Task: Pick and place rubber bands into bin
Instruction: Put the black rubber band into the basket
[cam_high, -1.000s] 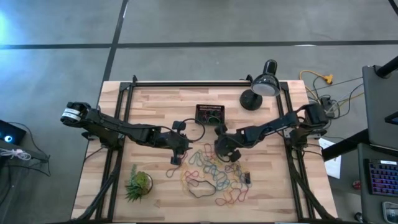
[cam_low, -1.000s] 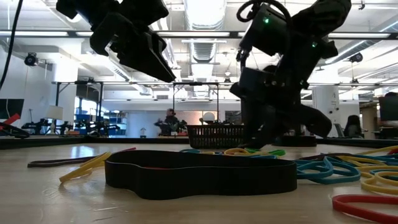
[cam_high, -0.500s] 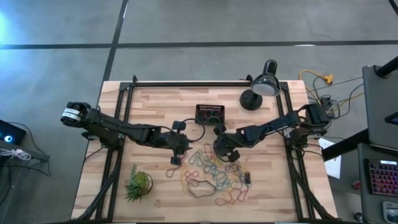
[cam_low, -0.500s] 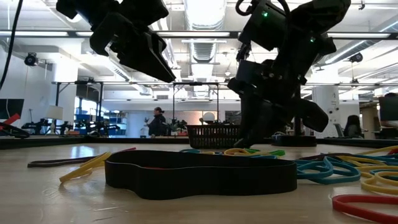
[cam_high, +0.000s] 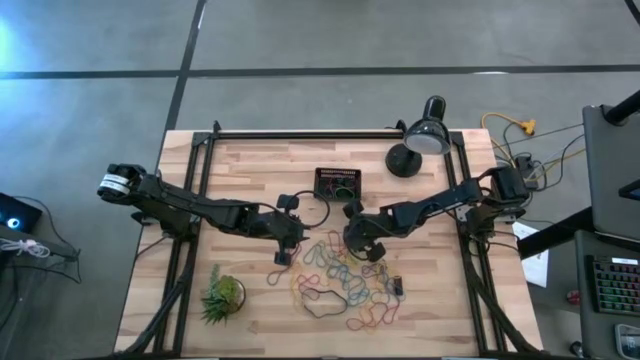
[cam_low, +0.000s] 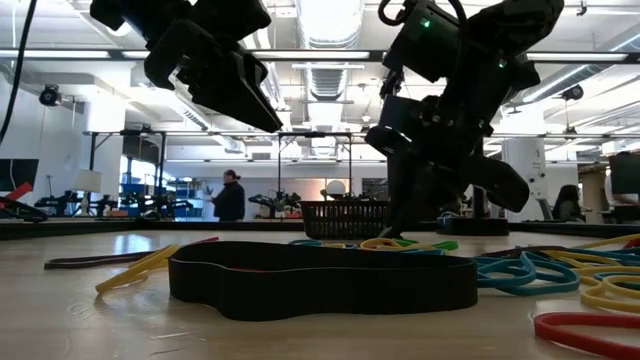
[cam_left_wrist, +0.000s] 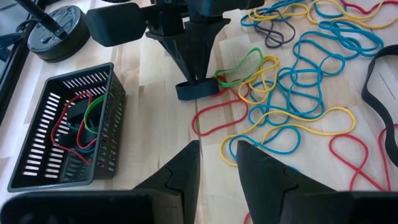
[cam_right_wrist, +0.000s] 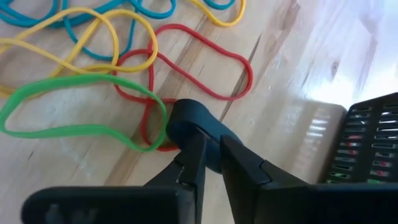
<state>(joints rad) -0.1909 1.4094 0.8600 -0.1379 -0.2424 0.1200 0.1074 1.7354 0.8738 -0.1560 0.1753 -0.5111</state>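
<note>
Shifted slightly higher and toward frame centre vs. 1 s ago: right gripper (cam_high: 352, 237), centre of high view, fingertips now low over wood at edge of pile of thin coloured rubber bands (cam_high: 345, 275). Fingers (cam_right_wrist: 186, 124) clenched on a wide dark blue rubber band beside a green and a red rubber band (cam_right_wrist: 199, 62), per right wrist view; pinch also seen upper centre of left wrist view, at (cam_left_wrist: 198, 87). Unchanged: left gripper (cam_high: 284, 236), just left of centre in high view, raised off table in low view (cam_low: 215, 70), fingers (cam_left_wrist: 186, 171) slightly parted, nothing between.

Small black rectangular bin w/ slotted walls (cam_high: 337, 183) sits above centre in high view, on light wooden table (cam_high: 250, 160), red, green and blue bands already inside (cam_left_wrist: 74, 124). Pile spreads lower centre, incl. wide black loop (cam_low: 320, 280) in low-view foreground. Black round-based desk lamp (cam_high: 420, 140) upper right, spiky green plant (cam_high: 223, 295) lower left. Person (cam_low: 228, 195) walking in bkgd, now farther left than 0.5 s ago.
</note>
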